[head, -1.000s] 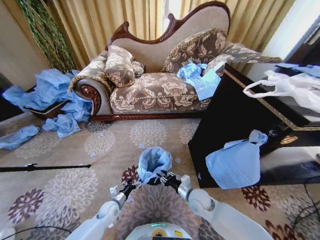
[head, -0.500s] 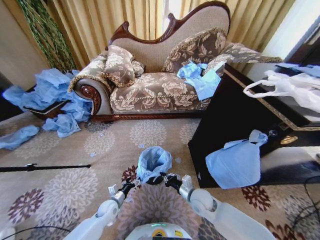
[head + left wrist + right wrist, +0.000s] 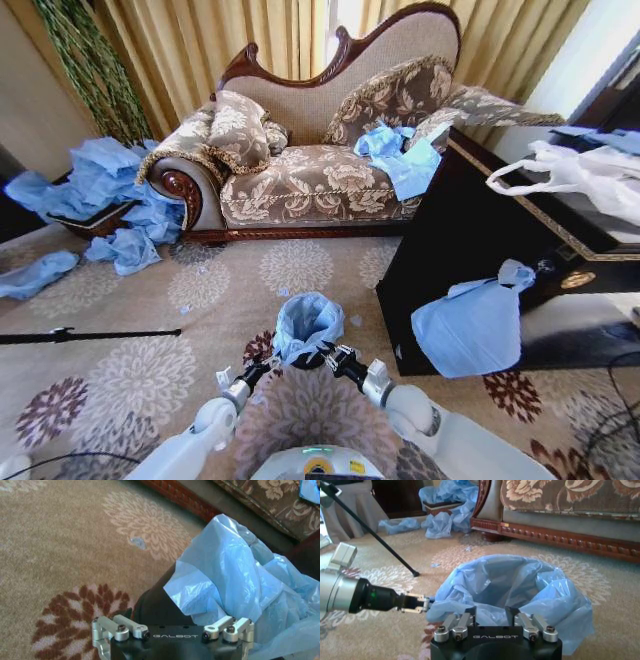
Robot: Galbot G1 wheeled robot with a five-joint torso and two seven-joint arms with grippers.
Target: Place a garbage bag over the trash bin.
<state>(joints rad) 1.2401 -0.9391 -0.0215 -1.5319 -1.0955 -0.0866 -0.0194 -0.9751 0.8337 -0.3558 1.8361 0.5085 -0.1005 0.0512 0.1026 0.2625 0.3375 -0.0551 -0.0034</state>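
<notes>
Nearest the robot, the left gripper and the right gripper meet at the near rim of the trash bin, which stands on the patterned carpet in front of the sofa. The garbage bag already sits in and over the bin, its mouth open and the plastic billowing above the rim. The left fingers are wide open at the edge of the bag. The right fingers are partly open. The task seems mostly done: the bag lines the bin, but its edge still stands loose rather than being folded snugly down around the rim.
</notes>
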